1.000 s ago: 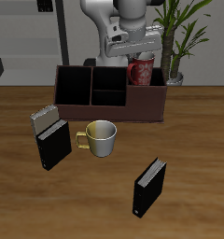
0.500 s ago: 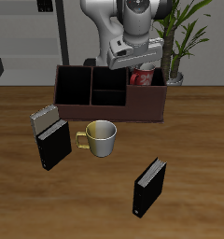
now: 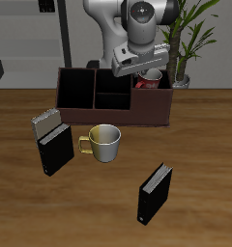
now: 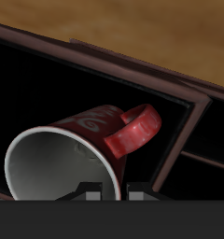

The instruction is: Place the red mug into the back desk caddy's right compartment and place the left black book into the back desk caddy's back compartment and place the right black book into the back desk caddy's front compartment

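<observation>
- Gripper (image 3: 147, 69) is hovering over the back desk caddy (image 3: 113, 96); can't tell whether jaws are gripping.
- Red mug (image 4: 77, 149) is roughly upright inside the caddy's end compartment.
- Both black books (image 3: 56, 150) (image 3: 155, 193) are standing on the surface (image 3: 205, 145).

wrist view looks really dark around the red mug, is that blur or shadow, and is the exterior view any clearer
Wrist view: sharp, not blurred; the darkness is the dark-brown desk caddy's unlit black interior, with the mottled dark-red mug and its pale inside evenly lit. Exterior view: soft, low-resolution render, even lighting, no glare; faint shadows beneath the two black upright books and the cream mug with yellow handle.
</observation>
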Available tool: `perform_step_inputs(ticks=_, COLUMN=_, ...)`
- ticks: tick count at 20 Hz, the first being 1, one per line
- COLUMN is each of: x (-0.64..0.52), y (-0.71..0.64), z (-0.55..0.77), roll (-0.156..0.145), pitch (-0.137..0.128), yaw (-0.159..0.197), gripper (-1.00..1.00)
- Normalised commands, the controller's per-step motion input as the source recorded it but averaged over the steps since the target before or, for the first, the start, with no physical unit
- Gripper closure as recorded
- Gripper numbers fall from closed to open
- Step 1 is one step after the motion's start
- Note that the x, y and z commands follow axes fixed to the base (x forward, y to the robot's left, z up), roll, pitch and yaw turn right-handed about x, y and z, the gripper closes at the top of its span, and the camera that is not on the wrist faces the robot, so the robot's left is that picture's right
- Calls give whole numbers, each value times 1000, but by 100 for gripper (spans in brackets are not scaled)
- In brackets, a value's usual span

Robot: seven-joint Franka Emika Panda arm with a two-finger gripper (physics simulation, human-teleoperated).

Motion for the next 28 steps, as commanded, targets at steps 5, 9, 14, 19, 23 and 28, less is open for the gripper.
perform_step_inputs(ticks=5, x=74, y=-19, z=217, roll=-6, pitch=-51, yaw=-12, gripper=-100)
perform_step_inputs(ticks=9, x=331, y=-165, z=410, roll=-66, pitch=-95, yaw=-58, gripper=-100)
perform_step_inputs(ticks=14, x=556, y=-304, z=583, roll=-127, pitch=-129, yaw=-62, gripper=-100)
perform_step_inputs(ticks=19, x=618, y=-500, z=574, roll=-86, pitch=-115, yaw=-122, gripper=-100)
perform_step_inputs(ticks=23, x=682, y=-522, z=356, roll=-84, pitch=-72, yaw=-95, gripper=-100)
perform_step_inputs(ticks=28, x=730, y=-622, z=248, roll=-105, pitch=-85, yaw=-63, gripper=-100)
